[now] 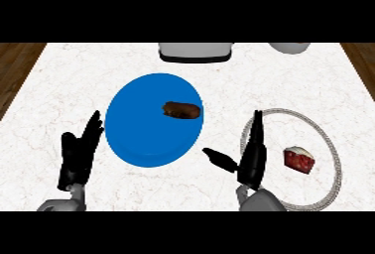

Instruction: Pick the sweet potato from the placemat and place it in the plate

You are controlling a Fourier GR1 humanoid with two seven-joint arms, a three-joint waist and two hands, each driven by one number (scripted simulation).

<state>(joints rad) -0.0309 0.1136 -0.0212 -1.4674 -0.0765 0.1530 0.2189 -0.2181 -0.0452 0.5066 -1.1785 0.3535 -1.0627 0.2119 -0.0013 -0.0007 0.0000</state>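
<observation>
Sweet potato (181, 109): seen lying on the blue oval placemat (147, 134), toward its upper right part, touched by neither hand.
Right hand (251, 155): held released, fingers straight and pointing up the view, thumb spread out to the left; it is placed between the placemat and the plate, its fingers overlapping the plate's left rim.
Left hand (78, 154): shown released as well, fingers straight and raised, resting just beside the placemat's left edge, nothing held.
Plate (328, 144): a clear round plate with a pale rim, set at the right of the worktop, partly covered on its left by the right hand.
Cupcake (299, 159): a red piece with white topping, seen inside the plate, near its middle, apart from the right hand.
Worktop (66, 74): white marbled surface, bordered by wood at both sides.
Far edge: a white and dark appliance (195, 51) and a white rounded object (288, 47) are cut off at the top.
</observation>
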